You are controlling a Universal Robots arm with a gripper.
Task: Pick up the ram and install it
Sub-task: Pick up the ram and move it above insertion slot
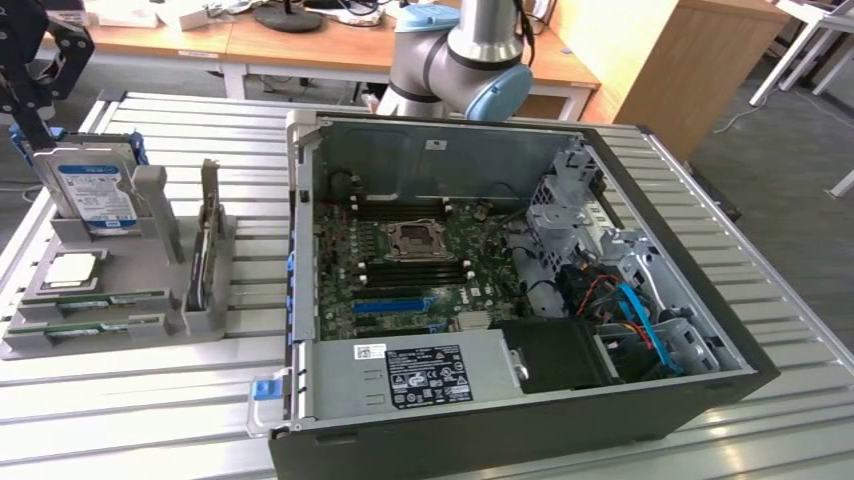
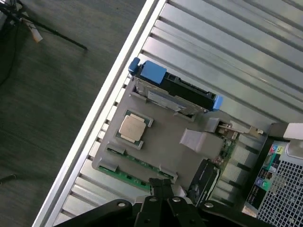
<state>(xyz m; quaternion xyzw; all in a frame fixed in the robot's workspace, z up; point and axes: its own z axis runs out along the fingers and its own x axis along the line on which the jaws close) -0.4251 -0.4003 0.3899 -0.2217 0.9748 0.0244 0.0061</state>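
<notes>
The ram [image 1: 91, 301] is a thin green stick lying in a slot at the front of a grey holder tray [image 1: 127, 275] at the exterior view's left; a second green stick [image 1: 80, 325] lies just in front of it. From the wrist camera the ram [image 2: 127, 174] runs along the tray's [image 2: 165, 142] edge. My gripper [image 1: 34, 95] hangs high above the tray. Its black fingertips [image 2: 161, 185] are pressed together, shut, with nothing between them, well above the ram.
An open computer case [image 1: 694, 330] fills the table's middle, with the motherboard [image 1: 427, 250], long black slots [image 1: 407, 268] and a blue slot [image 1: 394, 300] inside. The tray also carries a hard drive [image 1: 91, 190], a CPU [image 1: 74, 268] and an upright card [image 1: 207, 240]. The arm's base [image 1: 467, 60] stands behind the case.
</notes>
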